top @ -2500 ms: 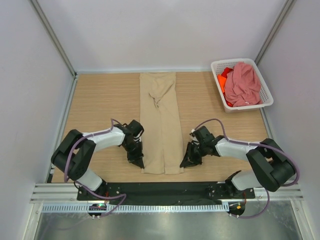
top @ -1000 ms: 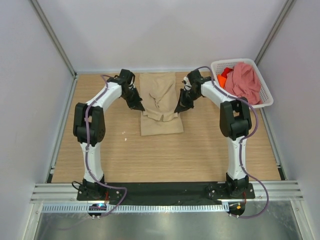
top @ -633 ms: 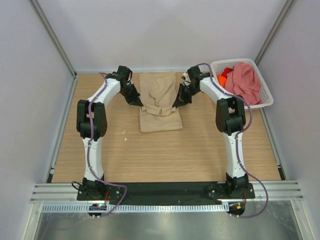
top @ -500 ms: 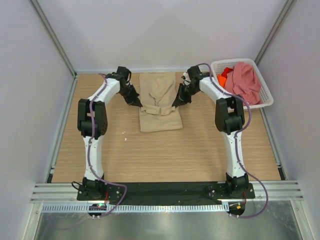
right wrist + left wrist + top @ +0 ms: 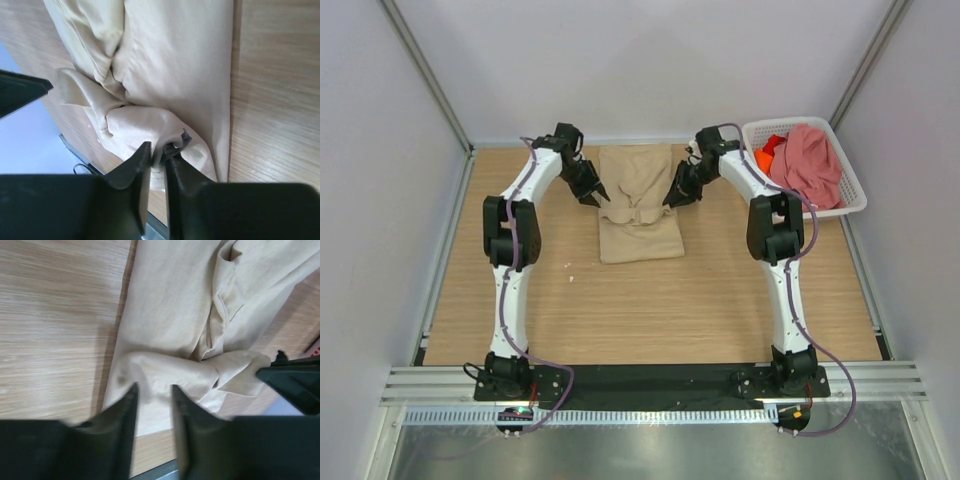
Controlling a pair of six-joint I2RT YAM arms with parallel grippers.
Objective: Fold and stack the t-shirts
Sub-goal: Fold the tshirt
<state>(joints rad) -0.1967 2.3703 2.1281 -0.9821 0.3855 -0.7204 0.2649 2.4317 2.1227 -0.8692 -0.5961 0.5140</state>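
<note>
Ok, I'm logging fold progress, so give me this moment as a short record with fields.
beige trousers: folded over on themselves, top layer rumpled, far middle of the table
left gripper: slightly open, at the trousers' left edge
right gripper: slightly open, at their right edge
pink t-shirt: crumpled in the white basket, far right
orange t-shirt: in the basket, mostly under the pink one
stack: not yet started

3 garments total: 1 beige pair of trousers lying betw. the left gripper (image 5: 599,194) and right gripper (image 5: 673,199), plus 1 pink t-shirt (image 5: 805,168) and 1 orange t-shirt (image 5: 763,160) out past the right gripper's outer side. 1 white basket (image 5: 817,213), same side of that gripper, w/ those 2 tees in it. 2 arms, 2 grippers, 1 wooden table (image 5: 720,300) under both.
</note>
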